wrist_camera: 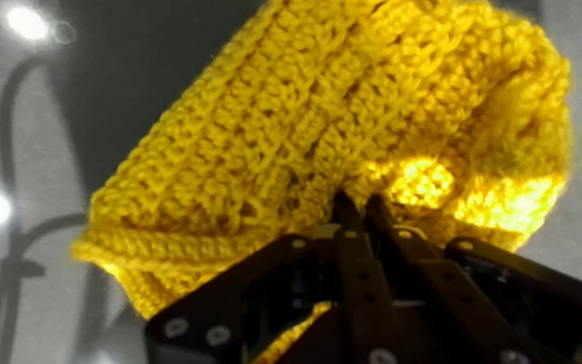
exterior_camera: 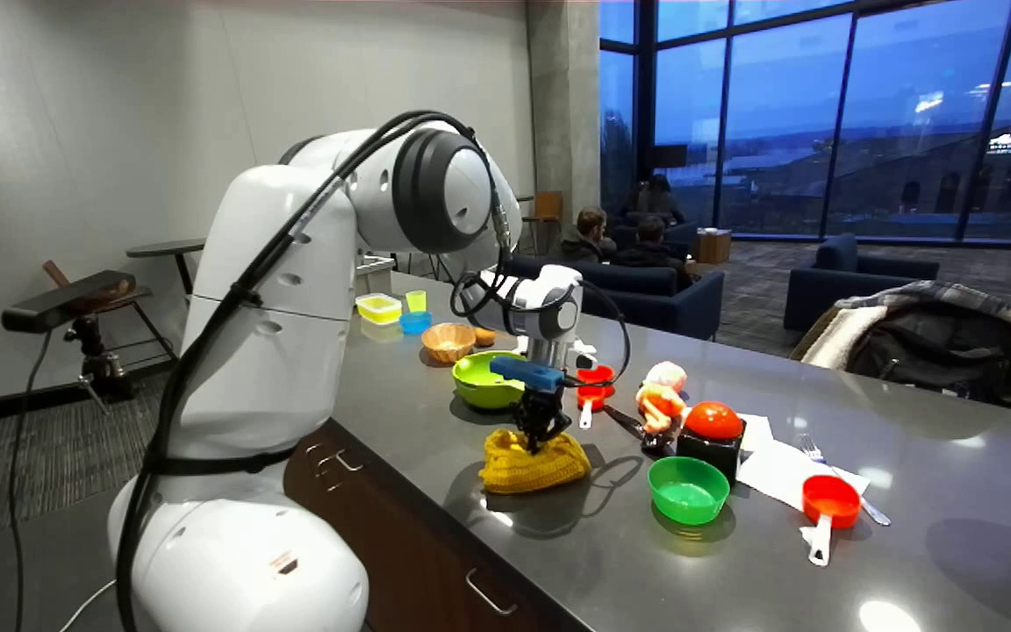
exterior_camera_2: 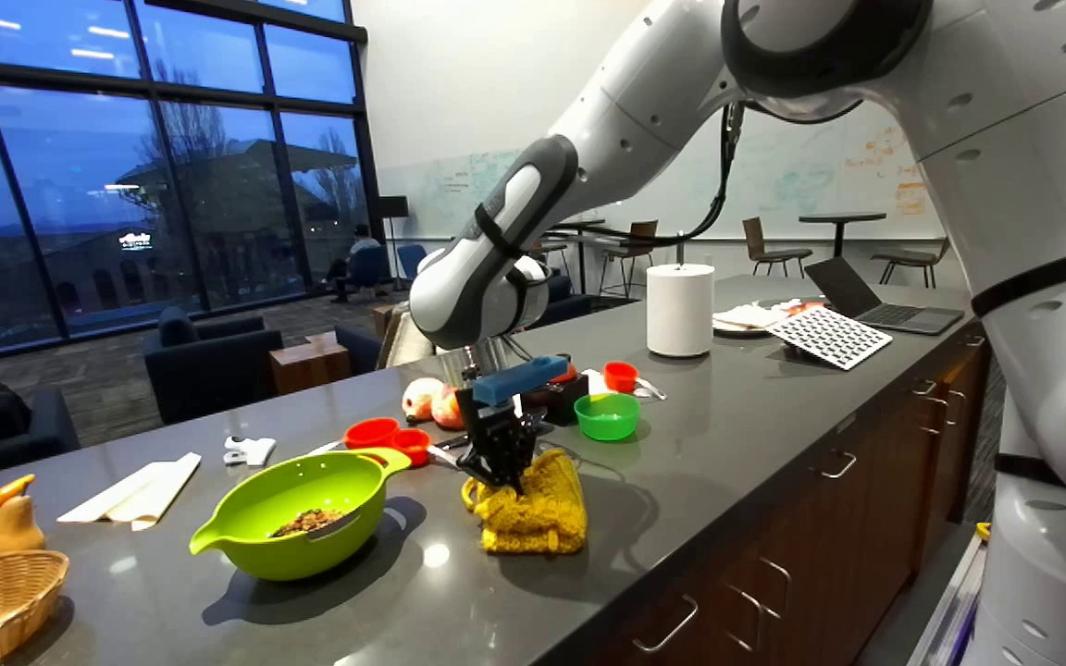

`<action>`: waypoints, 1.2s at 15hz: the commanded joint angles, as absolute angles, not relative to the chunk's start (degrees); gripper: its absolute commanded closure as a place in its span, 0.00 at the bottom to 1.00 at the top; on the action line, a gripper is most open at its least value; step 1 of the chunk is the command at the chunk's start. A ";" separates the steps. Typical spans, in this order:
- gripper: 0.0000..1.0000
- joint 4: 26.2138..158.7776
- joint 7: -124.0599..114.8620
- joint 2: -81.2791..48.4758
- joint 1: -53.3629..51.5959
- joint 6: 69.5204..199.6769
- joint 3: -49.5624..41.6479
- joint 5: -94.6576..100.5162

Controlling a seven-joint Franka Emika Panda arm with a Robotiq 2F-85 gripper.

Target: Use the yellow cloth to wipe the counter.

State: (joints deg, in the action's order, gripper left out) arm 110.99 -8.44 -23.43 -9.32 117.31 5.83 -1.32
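The yellow cloth [exterior_camera: 532, 472] is a bunched, crocheted piece lying on the grey counter [exterior_camera: 628, 562]. It also shows in an exterior view [exterior_camera_2: 547, 518] and fills most of the wrist view [wrist_camera: 291, 131]. My gripper [wrist_camera: 357, 198] points down onto the cloth, with its two dark fingertips close together and a fold of yarn pinched between them. The gripper also shows in both exterior views [exterior_camera: 535, 443] [exterior_camera_2: 516, 486], pressed into the top of the cloth. The cloth's underside rests on or very near the counter. The fingertips are partly sunk in the yarn.
A lime green bowl [exterior_camera_2: 288, 555] with brown bits inside stands close to the cloth. A green cup [exterior_camera: 688, 502], a black box with a red dome [exterior_camera: 713, 423], a doll [exterior_camera: 662, 399] and red measuring cups [exterior_camera: 832, 499] stand nearby. The counter's front edge runs close by.
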 commanded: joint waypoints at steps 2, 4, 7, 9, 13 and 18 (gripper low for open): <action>0.99 114.43 -9.70 -21.60 -8.27 116.47 3.31 0.40; 0.99 115.68 -10.00 -20.66 -7.60 116.23 2.31 0.63; 0.99 118.57 -11.17 -18.53 -6.28 115.56 0.52 1.49; 0.99 120.64 -12.20 -16.81 -5.27 114.93 -0.78 2.49; 0.99 123.87 -13.27 -14.30 -3.32 114.70 -2.40 4.00; 0.99 123.42 -12.14 -14.50 -3.41 116.06 -0.37 1.55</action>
